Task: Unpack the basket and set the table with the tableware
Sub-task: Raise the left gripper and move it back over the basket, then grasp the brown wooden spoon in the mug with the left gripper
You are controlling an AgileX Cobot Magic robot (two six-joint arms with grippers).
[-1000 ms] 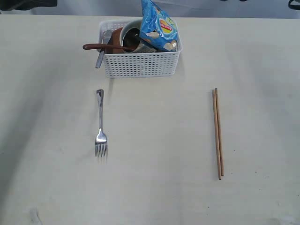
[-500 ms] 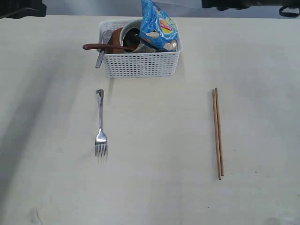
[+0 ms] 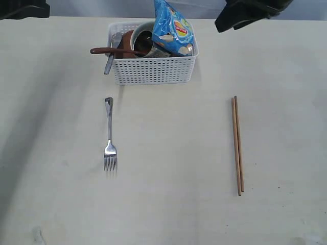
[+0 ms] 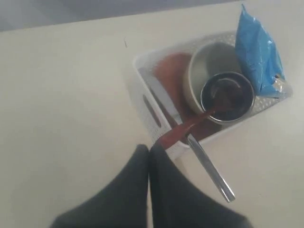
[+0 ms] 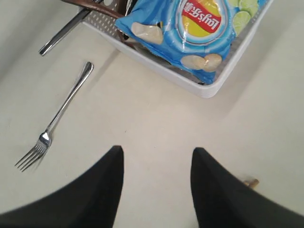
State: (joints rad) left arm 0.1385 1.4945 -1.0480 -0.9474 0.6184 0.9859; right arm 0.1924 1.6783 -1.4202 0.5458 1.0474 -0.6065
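Observation:
The white basket stands at the back middle of the pale table. It holds a pale bowl, a steel cup, a brown plate, a reddish-brown spoon and a steel knife leaning over its rim. A steel fork lies in front of the basket on the left. A pair of chopsticks lies on the right. My left gripper is shut and empty, high above the table beside the basket. My right gripper hangs open and empty above the table to the right of the basket.
A blue snack bag stands upright in the right end of the basket. The dark right arm shows at the top right edge of the exterior view, and part of the left arm at the top left corner.
The right arm has come into the exterior view at the top right, moving toward the basket. The fork, chopsticks and basket have not moved.

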